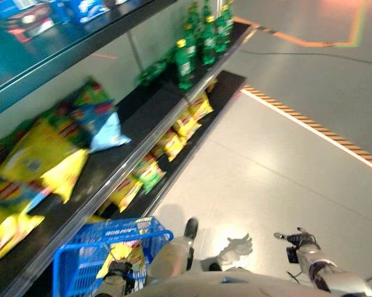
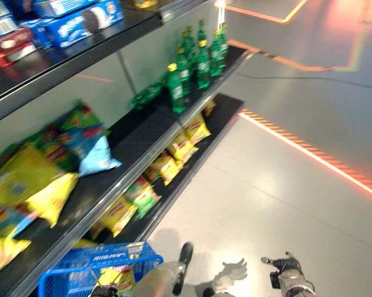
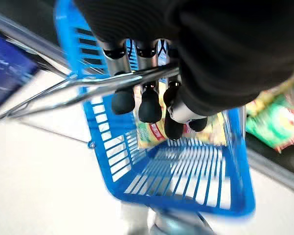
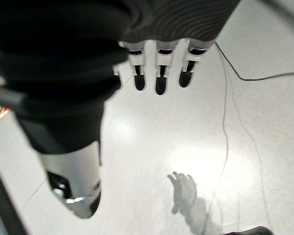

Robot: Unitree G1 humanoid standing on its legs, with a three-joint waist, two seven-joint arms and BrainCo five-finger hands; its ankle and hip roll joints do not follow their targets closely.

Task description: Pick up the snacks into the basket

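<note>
1. Left wrist view, closest of all: the left hand [image 3: 151,93] has its dark-tipped fingers curled round the thin grey wire handle [image 3: 88,85] of a blue plastic slatted basket [image 3: 107,147], which hangs below it.
2. Straight under those fingers, on the basket floor, lies a yellow crinkly snack bag [image 3: 154,134] with a red label and some green on it. It is inside the basket, apart from the fingers above.
3. From the head, the same basket sits at the lower left, beside the foot of the shelving, with the yellow bag showing in it.
4. Over at the lower right, the right hand [image 1: 295,237] hangs above the pale glossy floor [image 1: 278,167], fingers straight and relaxed, holding nothing.
5. Further off, more yellow snack bags [image 1: 179,127] line the low black shelf [image 1: 226,83].
6. On the shelf above are big yellow bags [image 1: 34,154] and a blue-and-white bag [image 1: 105,130].
7. Farthest along stand green plastic bottles [image 1: 201,40] with yellow caps.
</note>
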